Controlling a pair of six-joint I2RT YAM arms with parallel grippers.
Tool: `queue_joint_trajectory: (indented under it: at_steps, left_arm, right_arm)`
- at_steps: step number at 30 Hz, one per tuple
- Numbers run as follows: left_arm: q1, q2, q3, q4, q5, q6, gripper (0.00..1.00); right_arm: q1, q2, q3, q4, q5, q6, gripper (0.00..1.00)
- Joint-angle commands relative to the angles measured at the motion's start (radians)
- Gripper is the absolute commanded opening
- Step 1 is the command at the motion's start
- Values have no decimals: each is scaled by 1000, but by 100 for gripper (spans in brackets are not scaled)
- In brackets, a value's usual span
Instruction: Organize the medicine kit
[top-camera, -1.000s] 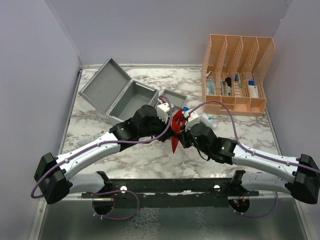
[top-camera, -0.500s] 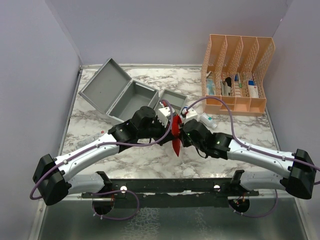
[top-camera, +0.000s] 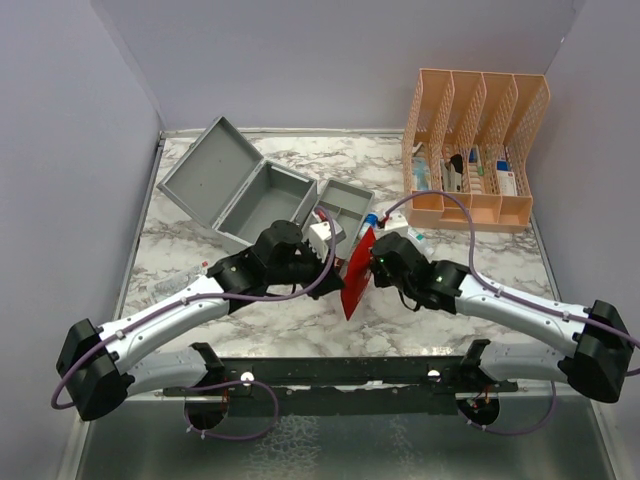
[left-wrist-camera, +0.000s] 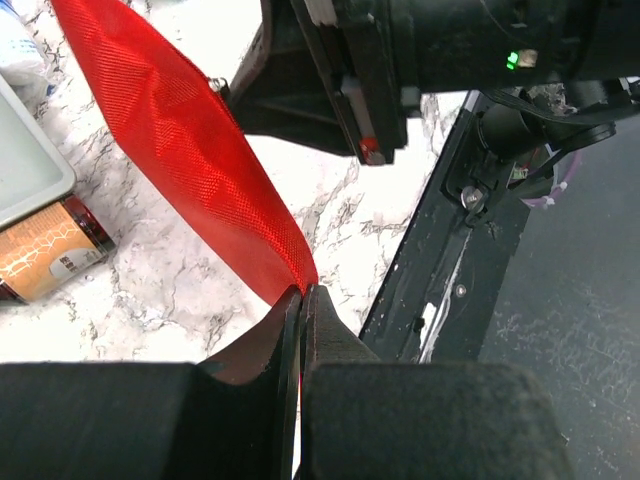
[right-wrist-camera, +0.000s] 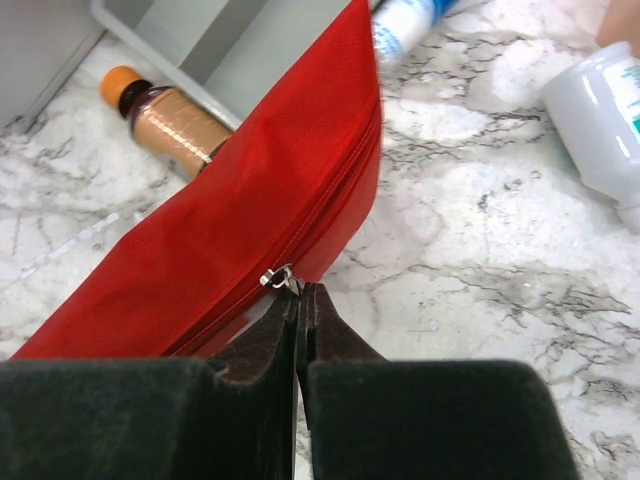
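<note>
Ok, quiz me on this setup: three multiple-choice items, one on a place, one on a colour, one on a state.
1. Where on the table does the peach organizer stand?
A. Near left corner
B. Far right corner
C. Centre

2. What colour is the pouch pinched by the left end effector and the right end effector?
A. Blue
B. Green
C. Red

3. How is the lid of the medicine kit?
A. Open, tilted back
B. Shut and latched
C. Taken off and laid on the organizer

Answers:
1 B: the top view shows it at the back right, against the wall.
2 C: both wrist views show red fabric at the fingertips.
3 A: the kit's grey inside is exposed and the lid leans back from it.
</note>
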Motion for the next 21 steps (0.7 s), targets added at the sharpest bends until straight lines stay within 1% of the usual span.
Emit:
queue_joint_trajectory:
  at_steps: [1,5,9,16,21]
  left_arm:
    - [-7,-48,-14,6,47,-13,0]
    - [-7,-64,-46,12,40,-23,0]
    - [-7,-69,-82,21,24,-53,0]
    - [-7,-91,-109,4,19,-52,0]
    - [-7,-97,-113,-2,23,-34,0]
  right_arm:
    - [-63,16,-34,24,39,17,1]
    - [-115,37,-50,73,-6,-18,1]
    - [-149,54,-53,110,-17,-55,1]
    - [-289,88,-101,227,-146,-113,1]
    - [-319,117,-93,259,-222,-142,1]
